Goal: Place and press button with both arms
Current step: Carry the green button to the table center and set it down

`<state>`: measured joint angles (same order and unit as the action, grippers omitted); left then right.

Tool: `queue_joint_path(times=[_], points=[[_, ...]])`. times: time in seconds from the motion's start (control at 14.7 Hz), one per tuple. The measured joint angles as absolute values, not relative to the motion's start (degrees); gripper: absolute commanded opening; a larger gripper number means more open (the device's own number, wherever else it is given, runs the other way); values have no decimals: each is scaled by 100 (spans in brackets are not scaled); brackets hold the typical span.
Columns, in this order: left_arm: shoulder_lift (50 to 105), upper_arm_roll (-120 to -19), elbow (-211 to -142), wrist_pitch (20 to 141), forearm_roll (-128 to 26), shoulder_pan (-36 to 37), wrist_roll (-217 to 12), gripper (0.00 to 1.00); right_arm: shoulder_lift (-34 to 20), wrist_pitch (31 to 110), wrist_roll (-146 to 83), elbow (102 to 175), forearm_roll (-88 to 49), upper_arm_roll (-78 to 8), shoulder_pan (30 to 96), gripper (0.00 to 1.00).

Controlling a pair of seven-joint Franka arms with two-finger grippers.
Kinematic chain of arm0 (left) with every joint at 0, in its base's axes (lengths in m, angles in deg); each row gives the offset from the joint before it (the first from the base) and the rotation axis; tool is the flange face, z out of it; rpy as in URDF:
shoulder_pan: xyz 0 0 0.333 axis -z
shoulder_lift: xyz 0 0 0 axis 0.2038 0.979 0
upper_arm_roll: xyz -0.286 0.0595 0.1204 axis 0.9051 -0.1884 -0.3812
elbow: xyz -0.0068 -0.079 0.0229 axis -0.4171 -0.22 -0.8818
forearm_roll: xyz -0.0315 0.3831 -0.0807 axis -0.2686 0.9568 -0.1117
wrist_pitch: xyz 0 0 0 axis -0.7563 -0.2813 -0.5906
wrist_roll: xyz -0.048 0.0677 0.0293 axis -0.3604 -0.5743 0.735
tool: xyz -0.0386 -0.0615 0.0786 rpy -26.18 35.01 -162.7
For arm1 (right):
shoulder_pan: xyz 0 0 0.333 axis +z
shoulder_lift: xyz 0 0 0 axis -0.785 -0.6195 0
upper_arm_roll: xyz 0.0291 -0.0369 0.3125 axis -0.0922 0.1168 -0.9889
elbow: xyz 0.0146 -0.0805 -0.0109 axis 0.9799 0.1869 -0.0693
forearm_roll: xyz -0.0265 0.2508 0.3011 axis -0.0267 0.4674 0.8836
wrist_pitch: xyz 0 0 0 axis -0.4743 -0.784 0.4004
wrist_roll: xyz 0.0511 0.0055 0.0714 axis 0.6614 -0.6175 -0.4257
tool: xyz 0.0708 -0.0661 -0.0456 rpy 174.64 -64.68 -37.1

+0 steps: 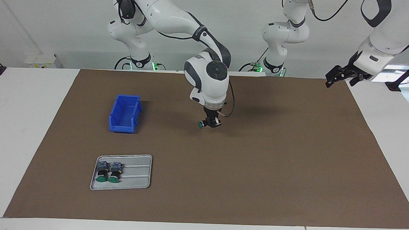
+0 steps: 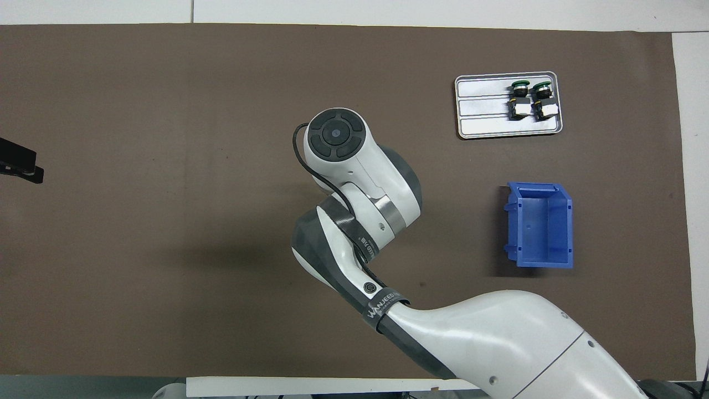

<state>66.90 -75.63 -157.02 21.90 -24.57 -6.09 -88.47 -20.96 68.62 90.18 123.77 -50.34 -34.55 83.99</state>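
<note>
Right gripper (image 1: 211, 123) fingers clamp the button (image 1: 201, 124) sideways mid-frame, so it could topple when set down; left gripper (image 1: 335, 77) waits, fingers spread, upper right.

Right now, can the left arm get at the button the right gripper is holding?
Probably yes. The right gripper holds the button over bare mat at mid-table, green cap out sideways. The left gripper waits open, raised at its own end; nothing stands between them.

Reading "WANJEED", partly legible, white lettering on dark band (image 2: 382, 303) around right arm (image 2: 498, 332); round logo beside it; second small print on upper band, illegible.
</note>
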Motion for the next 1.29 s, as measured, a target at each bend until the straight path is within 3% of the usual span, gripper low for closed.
queue_joint_path(times=[0.27, 0.41, 0.48, 0.75, 0.82, 1.09, 1.29], points=[[6689, -7563, -15702, 2190, -2457, -605, -8847, 100, -2295, 7325, 9642, 12619, -5034, -3455, 8486, 14], [6689, -7562, -15702, 2190, -2457, -603, -8847, 100, -2307, 7601, 9912, 12751, -5034, -3454, 8487, 27], [6689, -7562, -15702, 2190, -2457, -604, -8847, 100, -2307, 7703, 10009, 12799, -5034, -3454, 8487, 35], [6689, -7563, -15702, 2190, -2457, -607, -8849, 100, -2306, 7769, 10117, 12899, -5034, -3448, 8486, 92], [6689, -7564, -15702, 2190, -2457, -607, -8852, 100, -2296, 7762, 10117, 12888, -5034, -3446, 8485, 98], [6687, -7566, -15704, 2190, -2457, -607, -8910, 100, -2052, 7481, 10063, 12620, -5037, -3414, 8386, 98], [6687, -7565, -15715, 2194, -2457, -601, -9234, 100, -1416, 6881, 9239, 12512, -5040, -3389, 7897, 98]])
